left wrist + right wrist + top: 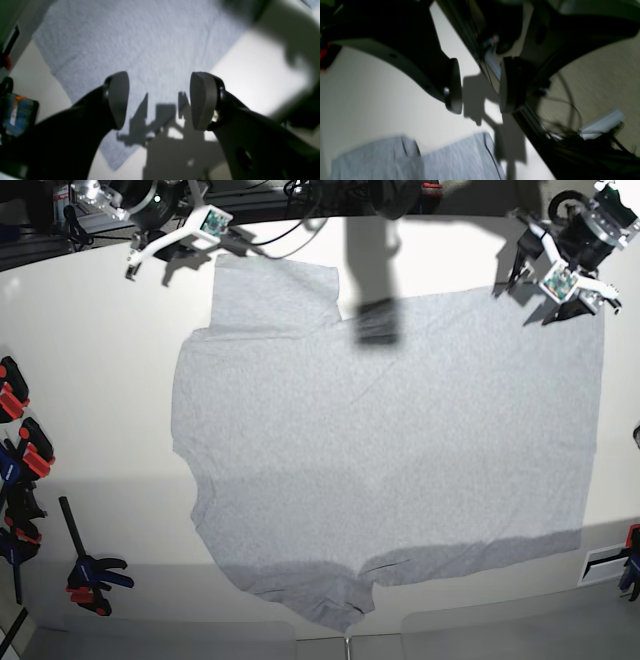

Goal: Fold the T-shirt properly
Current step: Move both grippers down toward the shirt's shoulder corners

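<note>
L gripper point(160, 100) fingers wide over T-shirt point(390, 450); R gripper point(480, 85) fingers wide, empty.

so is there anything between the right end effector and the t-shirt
Nothing: in the right wrist view only bare white table and shadow separate the open right end effector from the T-shirt.

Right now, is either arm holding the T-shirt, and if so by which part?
Nothing is held. The left gripper and right gripper both have their jaws apart and empty, and the T-shirt lies spread on the table.
</note>
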You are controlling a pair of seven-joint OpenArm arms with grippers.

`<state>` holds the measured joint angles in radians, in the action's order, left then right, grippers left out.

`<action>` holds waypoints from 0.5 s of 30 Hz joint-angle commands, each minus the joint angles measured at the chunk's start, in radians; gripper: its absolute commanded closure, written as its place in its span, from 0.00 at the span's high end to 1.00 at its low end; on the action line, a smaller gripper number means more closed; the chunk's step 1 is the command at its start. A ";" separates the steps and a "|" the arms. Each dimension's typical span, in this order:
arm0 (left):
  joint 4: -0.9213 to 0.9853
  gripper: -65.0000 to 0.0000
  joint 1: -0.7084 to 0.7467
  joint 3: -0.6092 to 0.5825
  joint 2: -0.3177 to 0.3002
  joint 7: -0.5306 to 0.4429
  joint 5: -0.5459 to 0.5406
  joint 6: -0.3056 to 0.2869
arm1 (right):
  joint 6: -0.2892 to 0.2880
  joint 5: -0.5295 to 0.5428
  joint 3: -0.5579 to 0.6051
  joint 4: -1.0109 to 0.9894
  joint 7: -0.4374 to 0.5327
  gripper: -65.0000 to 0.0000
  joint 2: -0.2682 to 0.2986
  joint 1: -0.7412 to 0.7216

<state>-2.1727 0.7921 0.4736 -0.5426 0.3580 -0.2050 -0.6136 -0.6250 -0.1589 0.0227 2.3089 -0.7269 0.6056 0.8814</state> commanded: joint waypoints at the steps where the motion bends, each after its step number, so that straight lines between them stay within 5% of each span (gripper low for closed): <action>1: -0.013 0.54 0.002 0.008 0.018 -0.019 -0.007 -0.001 | 0.024 0.001 -0.002 0.019 0.006 0.36 0.009 0.005; 8: -0.013 0.54 -0.006 0.008 0.159 -0.019 -0.008 -0.002 | -0.024 -0.030 -0.002 0.018 0.081 0.42 0.033 -0.001; 15: -0.013 0.54 -0.006 0.008 0.179 -0.015 -0.008 -0.004 | -0.026 -0.029 -0.002 -0.039 0.192 0.49 0.051 -0.024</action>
<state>-2.1727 0.7807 0.4732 -0.3550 0.3664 -0.2039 -0.6220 -0.6434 -0.1856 0.0246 2.2551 -0.5526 0.6456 0.8558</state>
